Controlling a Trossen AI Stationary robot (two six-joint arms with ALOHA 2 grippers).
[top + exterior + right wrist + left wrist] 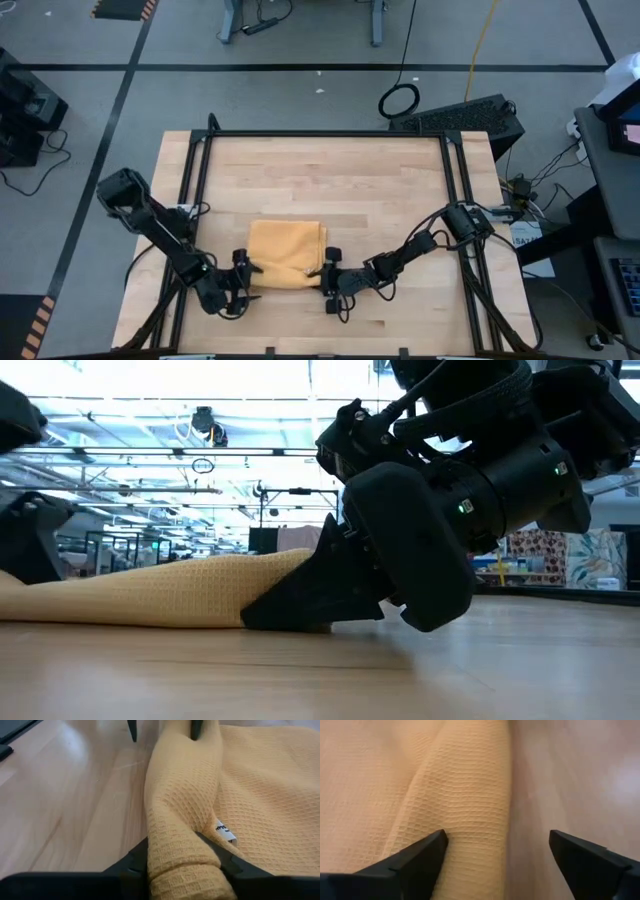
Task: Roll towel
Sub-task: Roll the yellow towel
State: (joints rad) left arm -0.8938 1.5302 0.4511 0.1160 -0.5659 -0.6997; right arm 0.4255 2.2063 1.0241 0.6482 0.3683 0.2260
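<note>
— Mustard waffle cloth fills the right gripper point(184, 870): its fingers pinch the rolled near edge of the towel point(285, 254) at its right end.

— And the left gripper point(496, 851)?

— Spread wide at the roll's left end, one finger on the cloth, one over bare wooden table point(330, 180). Towel lies mid-table, toward the near edge.

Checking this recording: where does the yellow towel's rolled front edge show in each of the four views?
High view: the towel's rolled edge, between both grippers.
Low view: the tan ridge left of the dark gripper.
Left wrist view: the roll between open fingers.
Right wrist view: the roll clamped by fingers.
Shared landmark: the wooden table.
</note>
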